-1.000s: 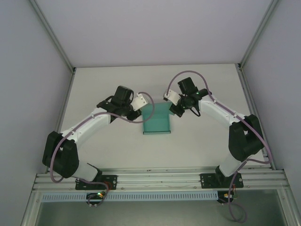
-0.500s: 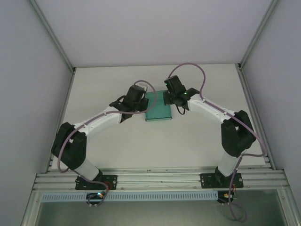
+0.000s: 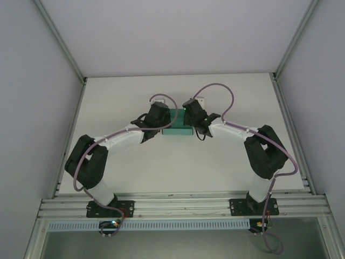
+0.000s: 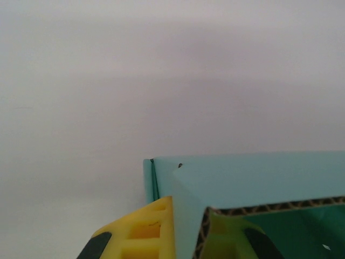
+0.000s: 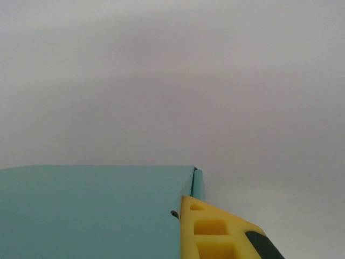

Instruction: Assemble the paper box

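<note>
Top external: paper box (image 3: 176, 128) pinched tight by left end effector (image 3: 166, 120) at 9 o'clock, right end effector (image 3: 186, 120) at 3 o'clock.

Teal paper box (image 3: 176, 122), part-folded, sides up, mid table (image 3: 118, 97)

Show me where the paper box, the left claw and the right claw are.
paper box (image 4: 259, 178), left wrist view, on its teal outer panel.
left claw (image 4: 186, 237), left wrist view, between its yellow fingers pinching the box wall.
right claw (image 3: 187, 117), top external view, at its tip on the box's right side.
</note>
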### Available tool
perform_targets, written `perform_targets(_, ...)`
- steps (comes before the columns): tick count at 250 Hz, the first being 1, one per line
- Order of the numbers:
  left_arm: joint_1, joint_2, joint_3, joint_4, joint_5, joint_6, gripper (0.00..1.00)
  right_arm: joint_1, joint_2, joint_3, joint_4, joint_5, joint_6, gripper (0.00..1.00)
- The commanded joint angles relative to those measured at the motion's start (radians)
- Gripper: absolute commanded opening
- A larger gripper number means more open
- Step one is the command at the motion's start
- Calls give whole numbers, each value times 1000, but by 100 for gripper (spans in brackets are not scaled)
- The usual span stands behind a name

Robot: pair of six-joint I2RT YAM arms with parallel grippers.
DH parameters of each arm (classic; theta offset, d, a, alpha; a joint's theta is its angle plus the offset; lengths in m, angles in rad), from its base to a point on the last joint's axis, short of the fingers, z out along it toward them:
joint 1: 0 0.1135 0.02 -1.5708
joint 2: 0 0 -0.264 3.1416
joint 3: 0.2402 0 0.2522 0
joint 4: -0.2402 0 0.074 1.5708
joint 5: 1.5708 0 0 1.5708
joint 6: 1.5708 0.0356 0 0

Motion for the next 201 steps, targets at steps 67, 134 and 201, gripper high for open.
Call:
perform_targets(67, -101, -104, -198, 88, 55, -24, 3, 115, -117, -227, 233, 93, -66, 0)
perform_targets(134, -122, -250, -181, 10, 111, 4, 52, 185, -172, -393, 380, 193, -151, 0)
perform_targets(201, -138, -415, -131, -205, 164, -1, 100, 230, -171, -434, 400, 274, -165, 0)
